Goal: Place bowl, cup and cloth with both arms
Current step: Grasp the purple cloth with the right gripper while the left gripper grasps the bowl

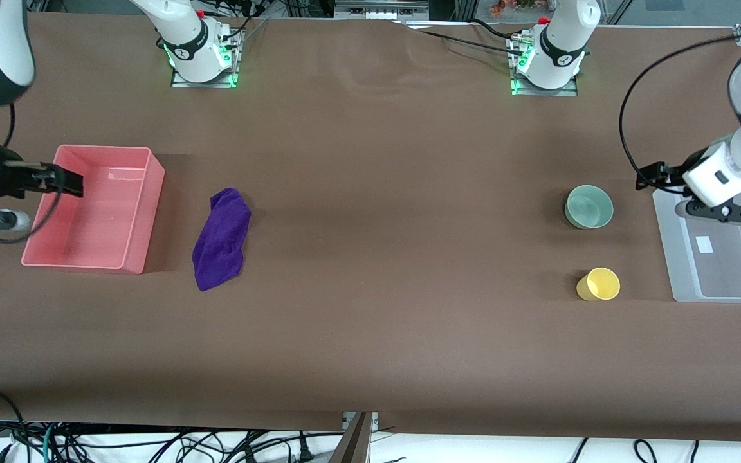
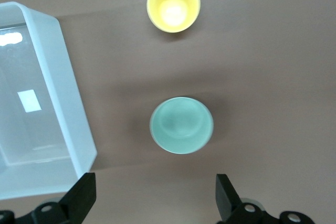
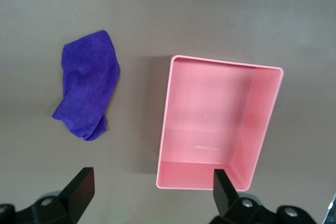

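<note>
- Bright, even overhead light; the brown table (image 1: 370, 289) shows no glare.
- Soft shadows beside the pink bin (image 1: 136, 212) and cloth (image 1: 221, 239).
- Glare patches on the clear bin (image 2: 68, 124) floor.
- Wrist views slightly soft.

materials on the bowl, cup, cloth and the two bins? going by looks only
Bowl: smooth mint green with a soft sheen, ceramic or plastic, can't tell which.
Cup: plain yellow, matte, thin wall, likely plastic.
Cloth: purple, fuzzy nap, rumpled folds, looks like terry or microfibre.
Pink bin: glossy, thin moulded walls, plastic.
Clear bin: frosted, see-through, also plastic.
</note>
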